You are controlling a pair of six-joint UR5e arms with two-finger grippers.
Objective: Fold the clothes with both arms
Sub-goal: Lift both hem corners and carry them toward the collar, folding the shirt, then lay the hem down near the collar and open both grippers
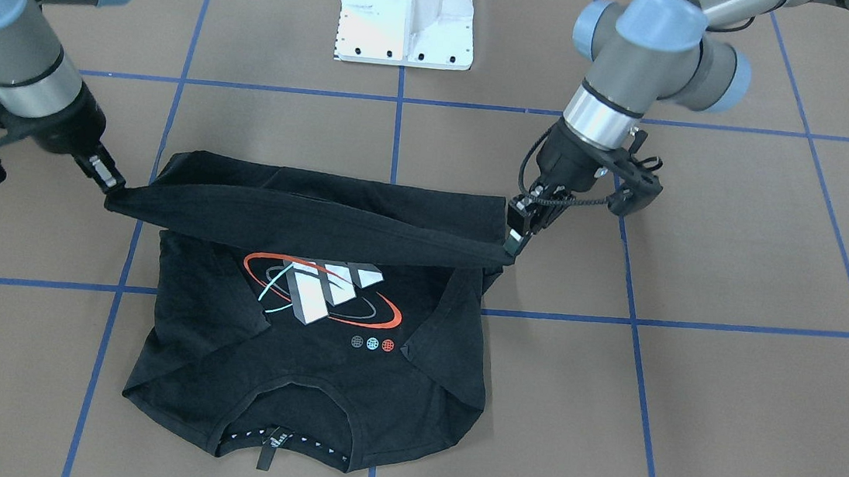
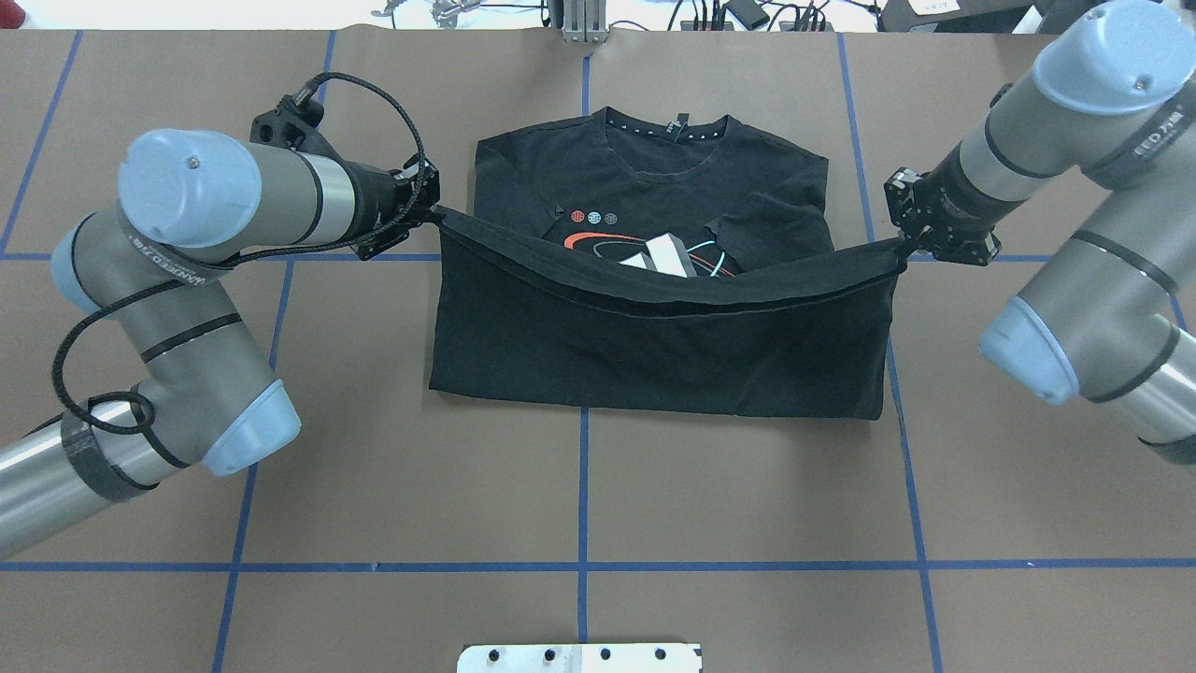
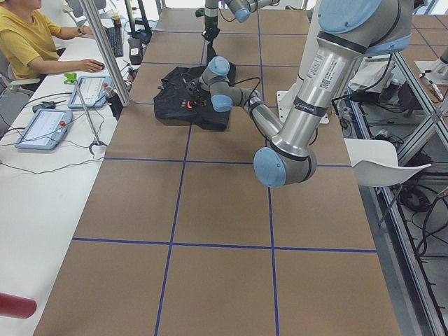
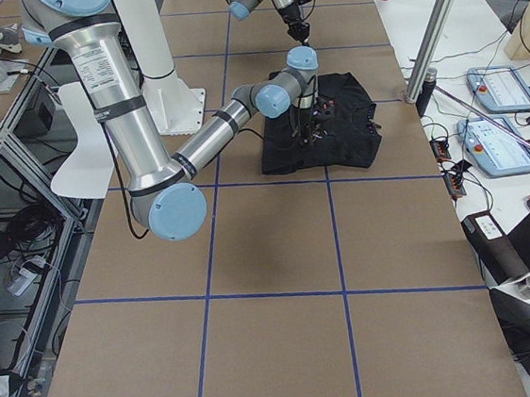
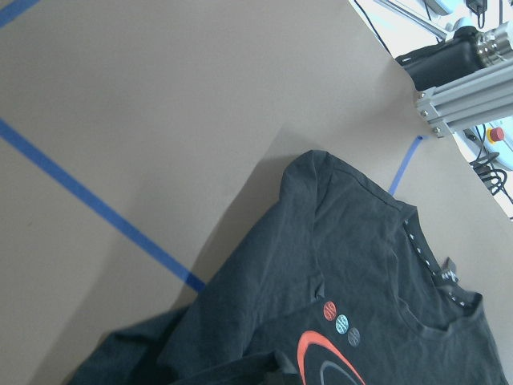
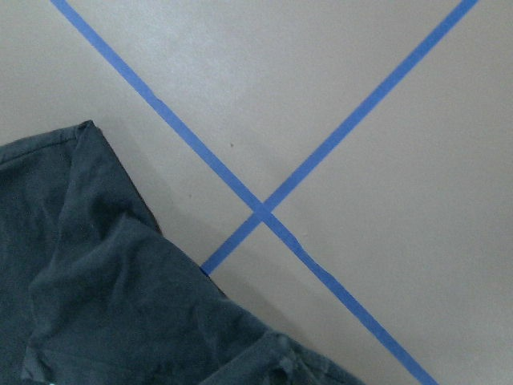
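Neck label [image 1: 270, 453] illegible — black T-shirt [image 1: 301, 386], orbit logo [image 1: 322, 295], three dots [image 1: 372, 343]

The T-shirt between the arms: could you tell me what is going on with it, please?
The two arms are folding the T-shirt in half. The left hand and right hand each pinch one corner of its bottom edge, lifted and stretched between them over the logo. The collar end lies flat on the table, sleeves folded in. The fold is not yet laid down.
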